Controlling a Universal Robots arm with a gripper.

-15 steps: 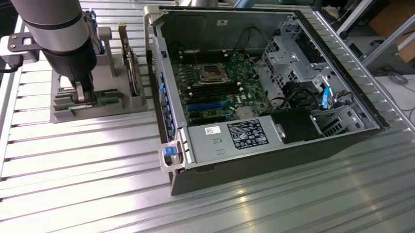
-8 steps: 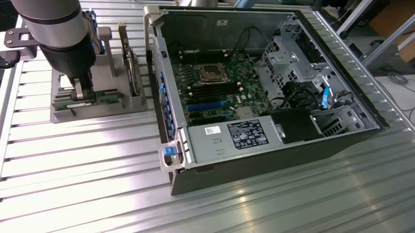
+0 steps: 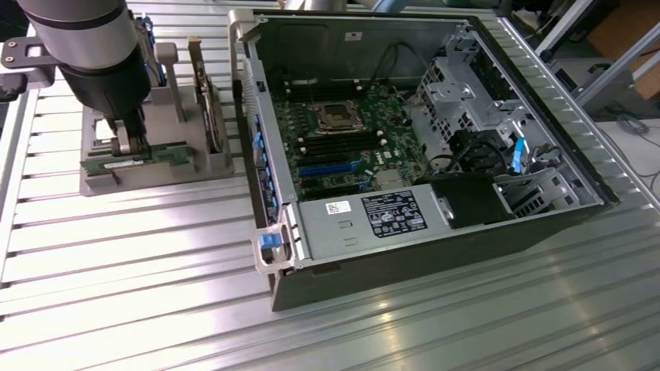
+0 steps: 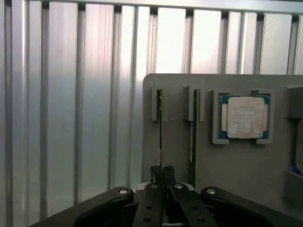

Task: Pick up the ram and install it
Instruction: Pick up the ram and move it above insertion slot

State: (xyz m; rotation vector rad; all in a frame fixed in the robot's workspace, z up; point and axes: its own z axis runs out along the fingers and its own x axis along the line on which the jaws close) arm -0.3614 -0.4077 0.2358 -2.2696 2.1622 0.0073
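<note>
1. gripper (image 4: 162, 170) is pinched almost fully together on the upper edge of the ram (image 4: 160, 124).
2. ram stands on edge in a slot of the grey holder (image 4: 177, 142), beside the computer case (image 3: 413, 267).

Green ram (image 3: 113, 165), pale label patch. Black gripper (image 4: 162, 171), silver screw heads. Plain grey holder tray (image 4: 180, 156). Silver processor chip (image 4: 245, 117), teal-green border. Silver aluminium table (image 3: 124, 255), ribbed parallel-stripe pattern. Dark grey computer case (image 3: 413, 261); green motherboard (image 3: 376, 100), blue slots (image 3: 330, 168); silver power supply (image 3: 335, 226), black and white labels.
</note>
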